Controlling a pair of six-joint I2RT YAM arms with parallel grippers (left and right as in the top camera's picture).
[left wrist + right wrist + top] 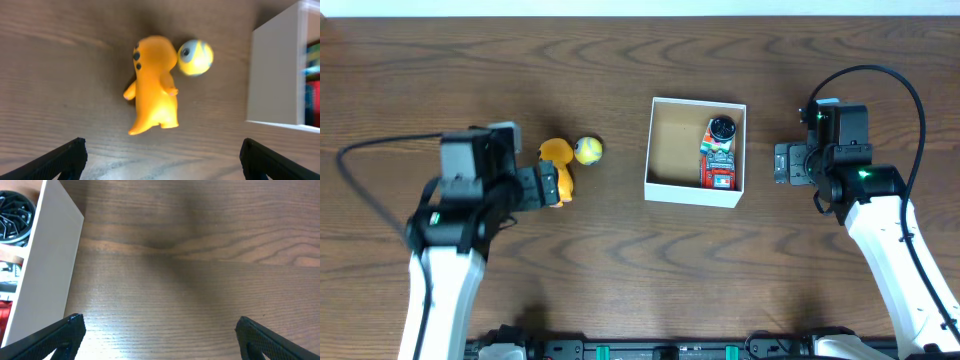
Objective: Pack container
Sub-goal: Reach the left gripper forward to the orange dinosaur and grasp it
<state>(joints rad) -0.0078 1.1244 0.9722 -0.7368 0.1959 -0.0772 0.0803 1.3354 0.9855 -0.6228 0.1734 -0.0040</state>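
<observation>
Outside one container (692,193): one figure (556,152), one ball (588,150).

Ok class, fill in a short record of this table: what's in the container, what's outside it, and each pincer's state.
container: white box, brown inside, open top
inside it: red toy by the right wall
outside, to its left: orange figure lying down, yellow ball beside its head
left pincer: open, empty, by the orange figure
right pincer: open, empty, right of the container

White open container (695,192) — mid-table
</observation>
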